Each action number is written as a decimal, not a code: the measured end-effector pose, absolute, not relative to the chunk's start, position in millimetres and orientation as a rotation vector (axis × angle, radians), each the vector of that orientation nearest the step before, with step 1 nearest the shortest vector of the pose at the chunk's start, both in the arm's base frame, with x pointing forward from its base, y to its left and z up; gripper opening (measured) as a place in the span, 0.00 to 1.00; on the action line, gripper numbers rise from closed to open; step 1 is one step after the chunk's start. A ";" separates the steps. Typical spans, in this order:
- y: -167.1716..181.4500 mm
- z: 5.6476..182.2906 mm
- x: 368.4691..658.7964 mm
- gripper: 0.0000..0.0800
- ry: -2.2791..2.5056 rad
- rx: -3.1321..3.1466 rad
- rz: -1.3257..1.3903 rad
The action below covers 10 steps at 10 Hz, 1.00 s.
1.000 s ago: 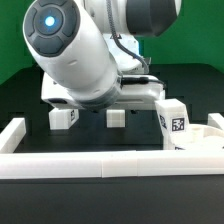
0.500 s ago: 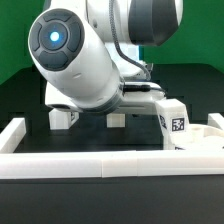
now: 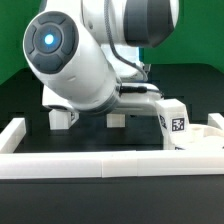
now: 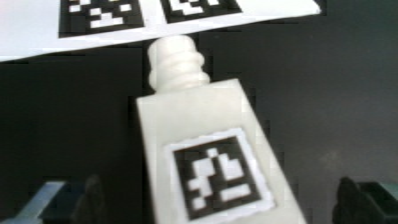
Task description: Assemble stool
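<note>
One leg (image 4: 192, 130) lies untouched inside the gripper (image 4: 210, 200), both fingers (image 4: 50, 200) released. Its threaded end points toward the marker board (image 4: 36, 38), two tags visible. One upright leg (image 3: 175, 122) stands at the exterior view's right.

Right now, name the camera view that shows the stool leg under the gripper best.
The wrist view: the leg fills the frame, its threaded tip and square tag plain. In the exterior view the arm hides that spot; I cannot tell which white part there is this leg.
</note>
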<state>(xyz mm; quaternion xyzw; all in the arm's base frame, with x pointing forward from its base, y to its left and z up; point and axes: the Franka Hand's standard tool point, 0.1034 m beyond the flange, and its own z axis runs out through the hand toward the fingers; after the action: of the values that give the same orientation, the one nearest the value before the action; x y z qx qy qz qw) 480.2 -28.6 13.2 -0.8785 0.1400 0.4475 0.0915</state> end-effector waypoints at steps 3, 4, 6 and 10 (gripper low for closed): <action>-30.6 11.8 477.0 0.81 0.467 -2.571 1.411; -30.2 11.5 477.2 0.81 0.468 -2.573 1.412; -30.8 11.6 477.1 0.81 0.469 -2.572 1.412; -31.0 11.6 477.1 0.42 0.470 -2.572 1.412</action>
<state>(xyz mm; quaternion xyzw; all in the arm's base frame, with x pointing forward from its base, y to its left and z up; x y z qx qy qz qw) 477.1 -31.0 11.6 -0.8625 0.1575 0.4734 0.0851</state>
